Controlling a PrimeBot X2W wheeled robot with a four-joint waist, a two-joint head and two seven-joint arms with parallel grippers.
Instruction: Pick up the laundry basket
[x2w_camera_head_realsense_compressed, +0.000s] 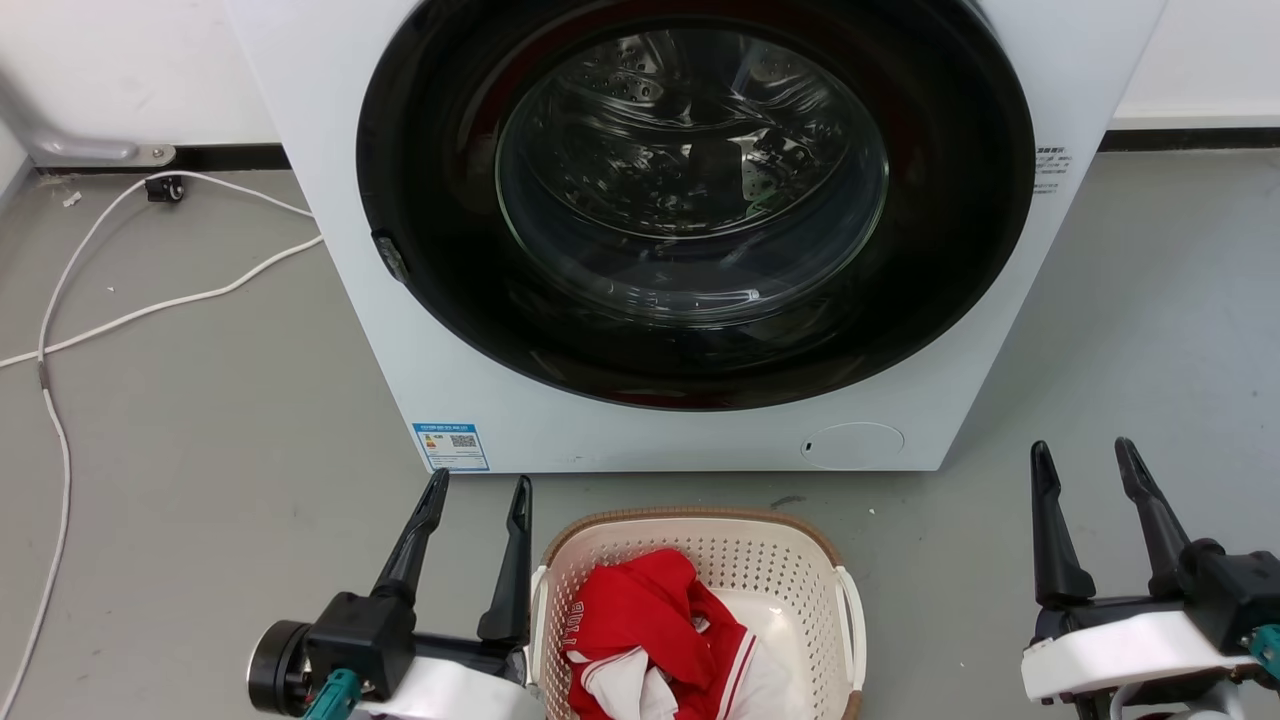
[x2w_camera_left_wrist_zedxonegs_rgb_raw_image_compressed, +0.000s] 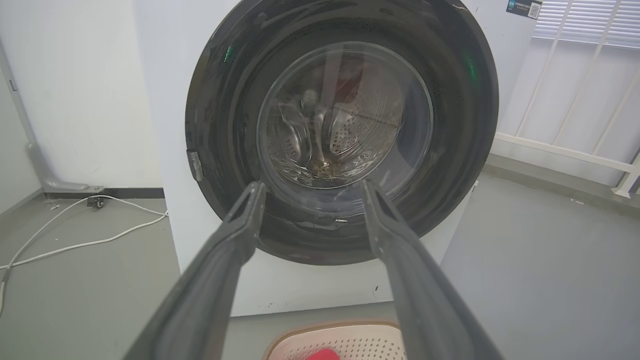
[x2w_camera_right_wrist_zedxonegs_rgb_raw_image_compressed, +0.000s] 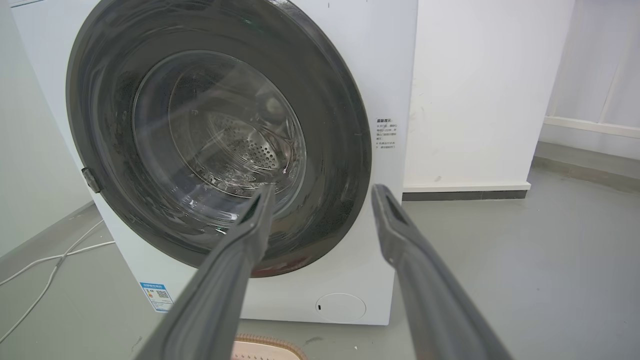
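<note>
Cream laundry basket holds red clothing in head view, between left gripper and right gripper, both apart.

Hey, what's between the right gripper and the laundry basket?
Nothing but bare grey floor. The head view shows that stretch empty from the right gripper across to the laundry basket.

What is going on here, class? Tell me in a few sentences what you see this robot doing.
A two-armed robot faces a closed washing machine. The laundry basket sits on the floor before it, holding red and white clothes. Both grippers are open and empty: the left gripper is close beside the basket's left side, the right gripper well off to its right. The basket is not lifted yet.
</note>
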